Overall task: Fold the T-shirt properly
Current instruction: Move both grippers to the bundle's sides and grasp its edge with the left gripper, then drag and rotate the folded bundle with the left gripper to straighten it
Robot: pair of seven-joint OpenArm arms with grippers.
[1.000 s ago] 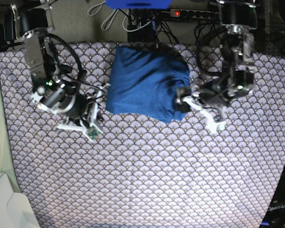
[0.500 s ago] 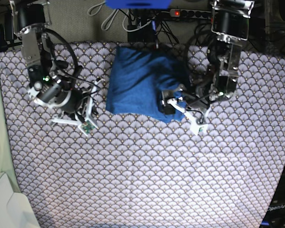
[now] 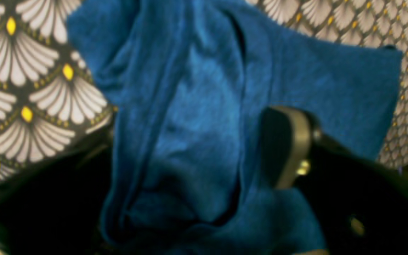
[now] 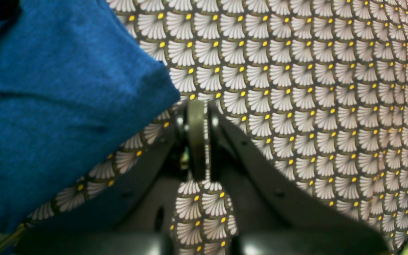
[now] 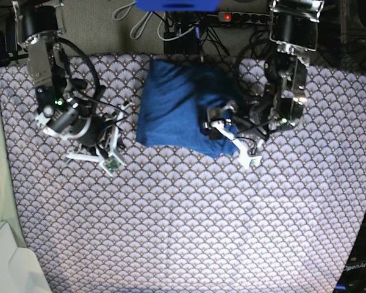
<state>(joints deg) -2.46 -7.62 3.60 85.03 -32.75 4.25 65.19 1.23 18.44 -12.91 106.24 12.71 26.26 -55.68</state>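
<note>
The blue T-shirt (image 5: 180, 104) lies folded into a rough rectangle at the back middle of the scallop-patterned cloth (image 5: 183, 213). My left gripper (image 5: 212, 124) sits over its lower right corner. In the left wrist view a bunched fold of the T-shirt (image 3: 197, 141) runs between the jaws of the left gripper (image 3: 190, 159), which stand wide apart. One finger pad (image 3: 290, 145) rests against the fabric, and the other is hidden by cloth. My right gripper (image 4: 197, 106) is shut on nothing, just off a corner of the T-shirt (image 4: 58, 92). The right arm (image 5: 79, 125) stands left of the shirt.
A power strip (image 5: 244, 17) and tangled cables lie behind the table's back edge. A pale green and white object (image 5: 3, 256) sits at the front left corner. Patterned cloth covers the whole front half of the table.
My left gripper has moved left from beside the shirt onto its lower right corner, taking fabric between its jaws. The right arm drew slightly back to the left, then stayed still.
</note>
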